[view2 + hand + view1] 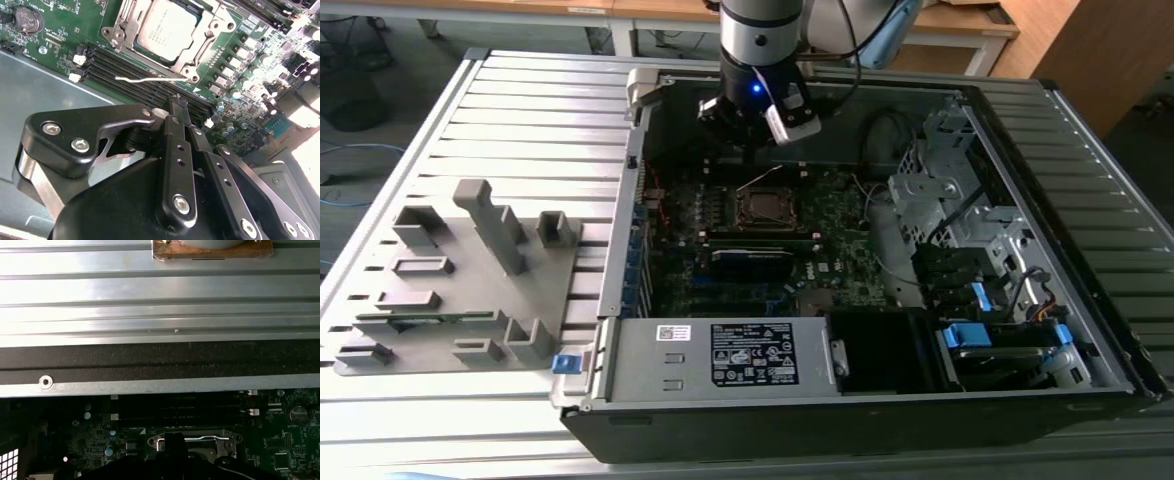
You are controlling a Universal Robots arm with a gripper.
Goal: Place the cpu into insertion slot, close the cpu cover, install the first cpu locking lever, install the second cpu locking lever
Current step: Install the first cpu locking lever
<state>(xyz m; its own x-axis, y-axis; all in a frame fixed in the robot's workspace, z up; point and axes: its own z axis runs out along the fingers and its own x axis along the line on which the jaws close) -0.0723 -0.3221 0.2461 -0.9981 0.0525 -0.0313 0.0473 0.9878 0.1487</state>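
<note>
The cpu [162, 30] lies flat in the insertion slot [765, 207], its silver-grey face up. The cpu cover [200, 47] is folded down around it as a silver frame. One thin wire locking lever [145, 78] stands free beside the socket, over the black memory slots [130, 67]; in the exterior view it [762, 180] slants up from the socket's far edge. My gripper [178, 101] hovers just short of that lever, shut with nothing between its fingers. In the exterior view the gripper [750, 150] hangs above the socket's far side. The socket frame [195, 441] also shows in the first wrist view.
The green board sits inside an open computer case [620, 300] on a slatted metal table [520, 110]. Cables and drive bays [947, 200] fill the exterior view's right. A grey parts fixture [454, 270] stands at the exterior view's left. A case wall [160, 385] runs close behind the socket.
</note>
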